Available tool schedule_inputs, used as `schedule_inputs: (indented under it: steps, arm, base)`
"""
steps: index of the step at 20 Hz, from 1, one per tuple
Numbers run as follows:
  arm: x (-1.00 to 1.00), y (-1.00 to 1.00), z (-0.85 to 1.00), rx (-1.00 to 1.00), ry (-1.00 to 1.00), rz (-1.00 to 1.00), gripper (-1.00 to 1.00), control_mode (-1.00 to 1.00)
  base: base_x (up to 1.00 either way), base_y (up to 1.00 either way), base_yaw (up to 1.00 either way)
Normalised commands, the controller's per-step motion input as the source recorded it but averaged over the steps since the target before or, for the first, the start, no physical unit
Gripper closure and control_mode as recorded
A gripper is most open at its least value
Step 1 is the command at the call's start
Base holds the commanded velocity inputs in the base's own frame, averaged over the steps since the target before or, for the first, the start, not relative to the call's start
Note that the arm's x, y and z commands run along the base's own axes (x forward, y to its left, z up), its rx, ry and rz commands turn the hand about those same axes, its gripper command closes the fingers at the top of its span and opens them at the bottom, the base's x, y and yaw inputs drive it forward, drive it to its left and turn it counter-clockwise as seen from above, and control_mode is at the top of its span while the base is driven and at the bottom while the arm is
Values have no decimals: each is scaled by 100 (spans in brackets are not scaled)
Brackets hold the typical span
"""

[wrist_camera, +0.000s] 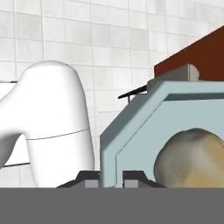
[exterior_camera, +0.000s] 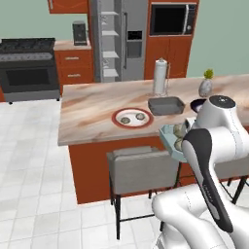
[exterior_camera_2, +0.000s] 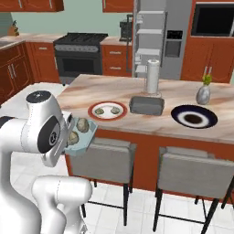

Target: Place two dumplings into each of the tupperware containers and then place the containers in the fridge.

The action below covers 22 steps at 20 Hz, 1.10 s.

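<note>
My gripper (wrist_camera: 110, 177) is shut on the wall of the light blue-grey tupperware container (wrist_camera: 131, 131), one finger on each side. The container (exterior_camera: 168, 138) (exterior_camera_2: 87, 135) hangs off the island's front edge, above a stool, with two dumplings (exterior_camera: 179, 131) (exterior_camera_2: 82, 124) inside. Two more dumplings (exterior_camera: 125, 120) (exterior_camera_2: 114, 110) lie on the red-rimmed plate (exterior_camera: 115, 118) (exterior_camera_2: 91, 109). Right of that plate, the dark grey tupperware container (exterior_camera: 166, 105) (exterior_camera_2: 146, 105) stands on the counter. At the back wall is the fridge (exterior_camera: 133, 39) (exterior_camera_2: 171, 41), its pale shelves showing.
A paper towel roll (exterior_camera: 160, 77) and a vase (exterior_camera: 205, 86) stand on the island behind the grey container. A dark blue plate (exterior_camera_2: 194, 116) lies to the right. Grey stools (exterior_camera: 141, 170) (exterior_camera_2: 192, 171) line the island front. A stove (exterior_camera: 29, 68) stands at the back left.
</note>
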Motion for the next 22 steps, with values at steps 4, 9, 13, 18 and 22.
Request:
schedule_inputs:
  steps: [4,9,13,18,22]
  arm:
    - [0,0,0,0,0,0,100,100]
    - [0,0,0,0,0,0,100,100]
    - [0,0,0,0,0,0,100,100]
    - [0,0,0,0,0,0,100,100]
    - [0,0,0,0,0,0,100,100]
  base:
    - [23,100,0]
    - [0,100,4]
    - [1,100,5]
    - [78,100,1]
    - [100,100,0]
